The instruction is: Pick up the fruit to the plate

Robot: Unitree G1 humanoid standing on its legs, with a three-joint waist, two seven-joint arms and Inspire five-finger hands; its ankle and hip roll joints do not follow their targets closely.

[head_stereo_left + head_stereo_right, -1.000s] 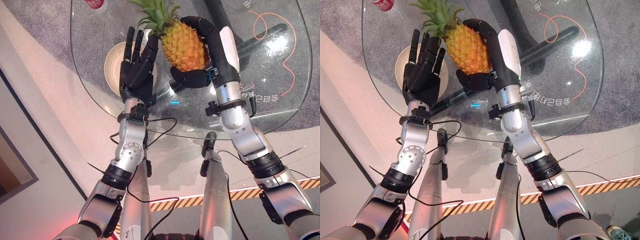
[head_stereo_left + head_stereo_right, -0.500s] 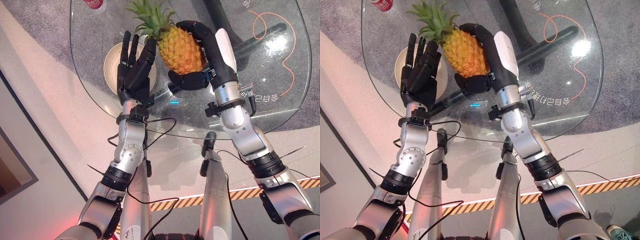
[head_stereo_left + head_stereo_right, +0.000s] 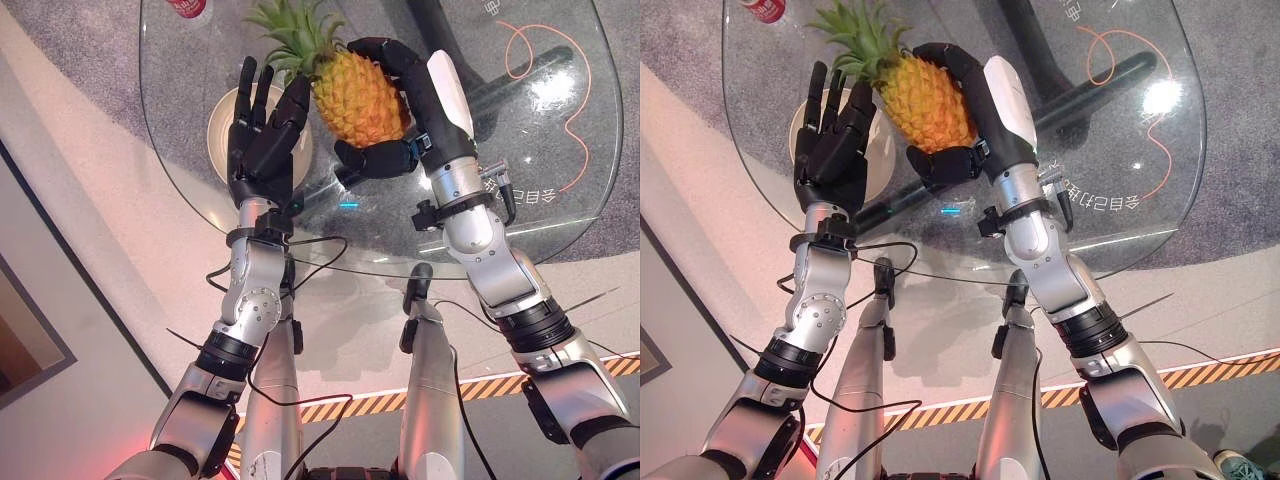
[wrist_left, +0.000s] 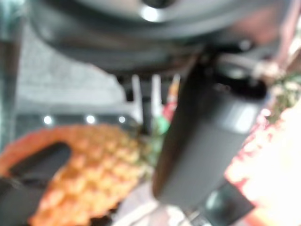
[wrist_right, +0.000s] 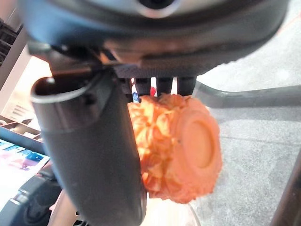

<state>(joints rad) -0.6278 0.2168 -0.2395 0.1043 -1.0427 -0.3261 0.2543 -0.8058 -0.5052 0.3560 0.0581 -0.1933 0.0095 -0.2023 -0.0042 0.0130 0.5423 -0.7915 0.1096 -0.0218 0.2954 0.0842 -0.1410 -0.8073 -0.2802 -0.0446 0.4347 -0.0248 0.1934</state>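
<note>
Right hand (image 3: 400, 110) is wrapped around the pineapple (image 3: 358, 95), fingers curled over its far side and thumb hooked under its base, so the fruit hangs above the glass table (image 3: 560, 215) rather than resting on it. To finish the carry well, I judge the hand should bring the fruit sideways toward the plate (image 3: 225, 125), lower it until the base meets the plate, and loosen the grip only then, since a heavy, top-leafy fruit could tip off a small dish. In the right wrist view the pineapple's flat base (image 5: 197, 143) shows past the thumb, clear of the palm. Its leafy crown points toward the far edge of the table, and its body lies just beside the plate, between the two hands. Left hand (image 3: 262, 140) hovers over the plate with fingers straight and spread, holding nothing, close to the fruit's flank. A red can (image 3: 187, 7) stands near the table's far rim.
</note>
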